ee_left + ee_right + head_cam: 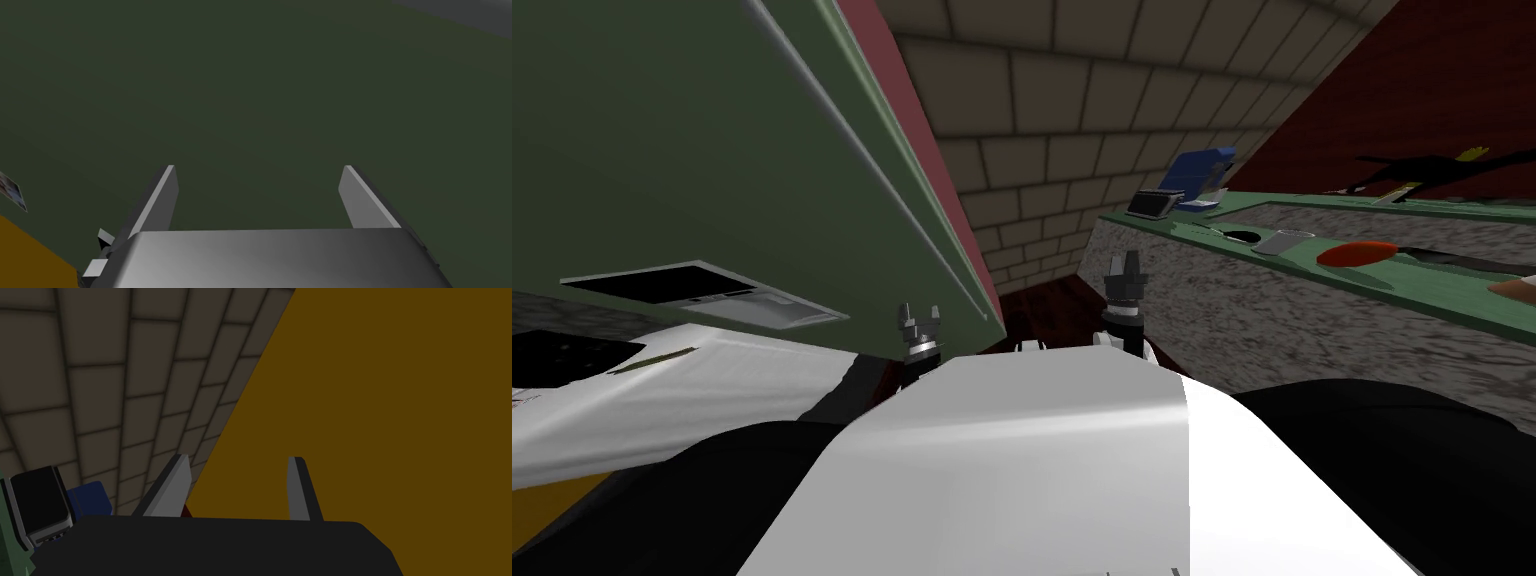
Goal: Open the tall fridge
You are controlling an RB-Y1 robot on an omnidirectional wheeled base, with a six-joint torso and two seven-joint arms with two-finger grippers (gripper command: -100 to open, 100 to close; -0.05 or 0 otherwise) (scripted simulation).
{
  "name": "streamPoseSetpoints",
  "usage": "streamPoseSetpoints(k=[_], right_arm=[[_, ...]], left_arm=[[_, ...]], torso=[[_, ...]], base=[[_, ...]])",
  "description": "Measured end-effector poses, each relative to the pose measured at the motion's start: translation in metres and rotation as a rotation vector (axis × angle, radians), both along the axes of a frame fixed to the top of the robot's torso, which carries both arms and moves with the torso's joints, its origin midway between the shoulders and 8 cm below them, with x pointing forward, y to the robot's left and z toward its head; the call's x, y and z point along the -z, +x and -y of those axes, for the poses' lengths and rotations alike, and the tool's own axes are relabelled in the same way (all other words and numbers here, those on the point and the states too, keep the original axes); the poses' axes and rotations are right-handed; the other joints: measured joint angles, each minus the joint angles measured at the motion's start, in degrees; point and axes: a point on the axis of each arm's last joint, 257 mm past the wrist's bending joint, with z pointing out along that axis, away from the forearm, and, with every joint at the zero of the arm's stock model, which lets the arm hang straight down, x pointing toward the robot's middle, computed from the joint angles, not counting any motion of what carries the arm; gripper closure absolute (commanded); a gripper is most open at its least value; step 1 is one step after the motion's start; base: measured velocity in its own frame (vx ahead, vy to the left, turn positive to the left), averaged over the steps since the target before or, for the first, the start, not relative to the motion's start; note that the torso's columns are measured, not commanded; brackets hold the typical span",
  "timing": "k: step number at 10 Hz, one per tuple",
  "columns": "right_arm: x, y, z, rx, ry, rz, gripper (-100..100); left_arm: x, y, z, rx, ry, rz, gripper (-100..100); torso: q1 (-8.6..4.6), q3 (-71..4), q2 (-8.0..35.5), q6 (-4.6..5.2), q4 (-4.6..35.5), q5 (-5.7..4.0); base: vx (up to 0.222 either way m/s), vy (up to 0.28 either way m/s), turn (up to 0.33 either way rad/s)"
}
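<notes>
The tall fridge (692,130) is a big green slab with a dark red side, leaning across the upper left of the head view. A thin pale handle strip (857,150) runs down its front near the edge. My left gripper (920,325) sits just under the fridge's lower corner. In the left wrist view this gripper (257,170) is open, with nothing between its fingers, facing a flat dark green surface (260,90). My right gripper (1124,272) is raised beside the counter. Its fingers (240,458) stand apart and empty, pointing at an ochre wall.
A grey and black panel (712,295) is set in the fridge front. On the right runs a green-topped speckled counter (1212,300) with a blue appliance (1197,175), a black device (1154,203), a cup (1282,241) and a red object (1357,253). A brick wall (1072,110) stands behind.
</notes>
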Motion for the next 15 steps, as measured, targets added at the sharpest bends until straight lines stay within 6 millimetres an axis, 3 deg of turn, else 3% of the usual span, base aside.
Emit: streamPoseSetpoints(k=[3, 8, 10, 13, 15], right_arm=[[0.000, 0.000, 0.000, 0.000, 0.000, 0.000, 0], [0.000, 0.000, 0.000, 0.000, 0.000, 0.000, 0], [0.000, 0.000, 0.000, 0.000, 0.000, 0.000, 0], [0.000, 0.000, 0.000, 0.000, 0.000, 0.000, 0], [0.000, 0.000, 0.000, 0.000, 0.000, 0.000, 0]], left_arm=[[0.026, -0.008, -0.025, -0.037, -0.048, -0.047, -100], [0.075, -0.040, -0.074, -0.117, -0.136, -0.122, -100], [0.086, -0.051, -0.087, -0.146, -0.167, -0.145, -100], [0.120, -0.080, -0.115, -0.208, -0.227, -0.180, -100], [0.131, -0.105, -0.134, -0.265, -0.272, -0.193, -100]], torso=[[0.04, 0.00, -0.02, 0.01, 0.00, 0.03], [-0.02, -0.02, -0.06, 0.01, -0.01, 0.01], [0.08, 0.02, 0.04, 0.00, 0.01, 0.03], [-0.04, -0.05, -0.11, 0.01, -0.02, 0.00], [-0.13, -0.09, -0.26, 0.25, -0.13, 0.22]], base=[[0.079, -0.104, -0.078], [0.101, -0.107, -0.096], [0.074, -0.082, -0.055], [0.107, -0.104, -0.114], [0.130, -0.106, -0.069]])
